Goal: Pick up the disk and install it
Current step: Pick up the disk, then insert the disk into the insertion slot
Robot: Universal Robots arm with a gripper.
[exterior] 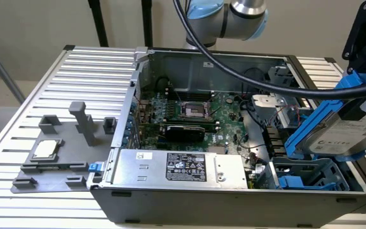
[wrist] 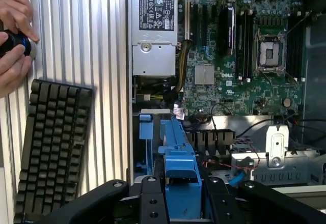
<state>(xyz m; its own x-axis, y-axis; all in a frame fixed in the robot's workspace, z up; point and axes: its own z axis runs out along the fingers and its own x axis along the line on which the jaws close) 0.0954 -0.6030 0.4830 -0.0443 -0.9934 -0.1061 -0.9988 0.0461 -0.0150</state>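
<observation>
The disk (exterior: 351,136), a silver-grey drive with a white label in a bright blue carrier (exterior: 311,128), hangs tilted in the air at the exterior view's right. My black gripper (exterior: 365,76) is shut on its upper end. It hovers just above the blue plastic drive cage (exterior: 310,175) in the front right corner of the open computer case (exterior: 234,202). In the wrist view the carrier's blue edge (wrist: 175,150) runs between my fingers (wrist: 148,203), with the gripper (wrist: 179,196) clamped on it and the cage (wrist: 145,142) below.
Inside the case lie the power supply (exterior: 177,167), the motherboard (exterior: 196,112) and loose cables. A grey fixture holding a small silver chip (exterior: 46,150) sits on the slatted table at the exterior view's left. A keyboard (wrist: 51,142) and a person's hands (wrist: 15,35) are beside the case.
</observation>
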